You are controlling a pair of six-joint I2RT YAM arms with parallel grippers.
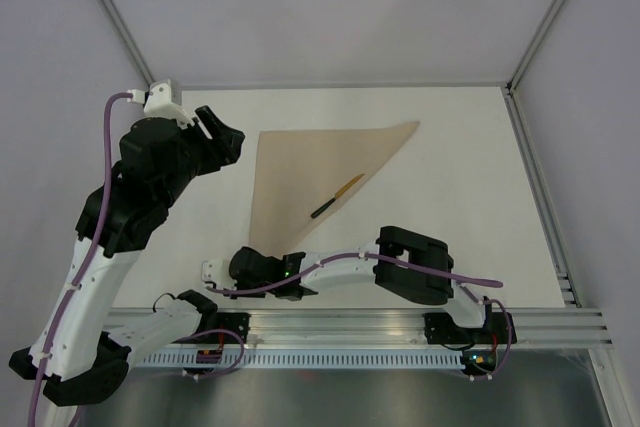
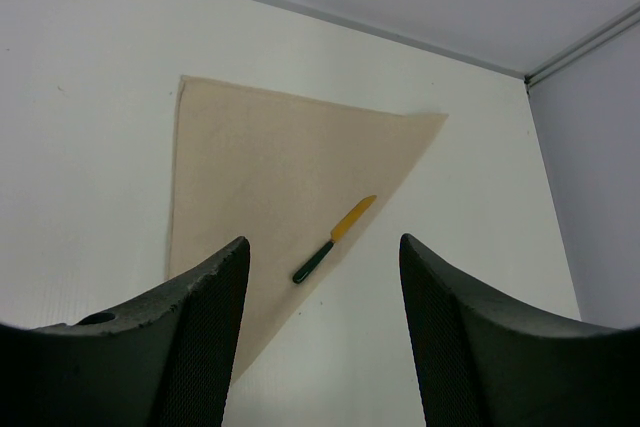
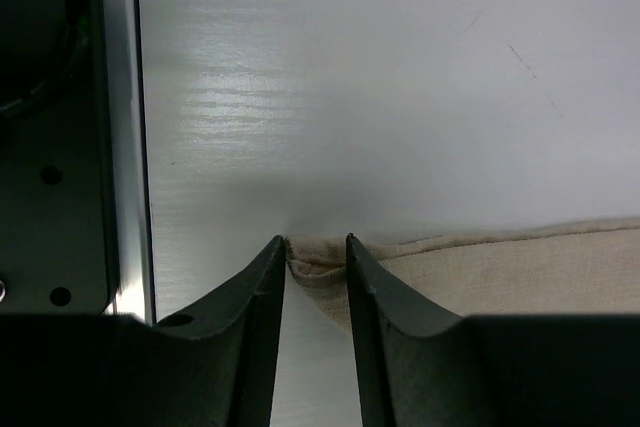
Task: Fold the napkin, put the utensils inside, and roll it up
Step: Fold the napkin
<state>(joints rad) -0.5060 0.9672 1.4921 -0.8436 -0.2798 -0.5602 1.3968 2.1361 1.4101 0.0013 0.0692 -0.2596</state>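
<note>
Clearly, the plain beige fabric napkin [image 1: 310,162] lies on the white table [image 1: 470,167] as a flat triangle. One straight edge runs along the far side, one runs down the left side, and the long slanted edge faces the right. Its sharp near corner points toward the arm bases.

On the napkin, just beside the slanted edge, lies the slim knife-shaped utensil [image 1: 337,196]. Its orange-yellow end points away to the far right and its dark green end points to the near left. It is parallel to that edge and no gripper touches it.

The right gripper [image 3: 316,244] is low on the table at the near corner of the napkin. In the right wrist view its two dark fingers [image 3: 262,287] stand close together, and the tip of the cloth is bunched up between them, so the claw is closing on this corner. The rest of the cloth goes away flat to the right side of that view. A silver metal rail [image 3: 125,147] is seen at the left side there.

The left gripper [image 2: 322,243] is raised above the table, to the left of the napkin and well apart from it. Its claw is released, with the jaws wide and nothing between them, and it looks down on the napkin and the utensil.
</note>
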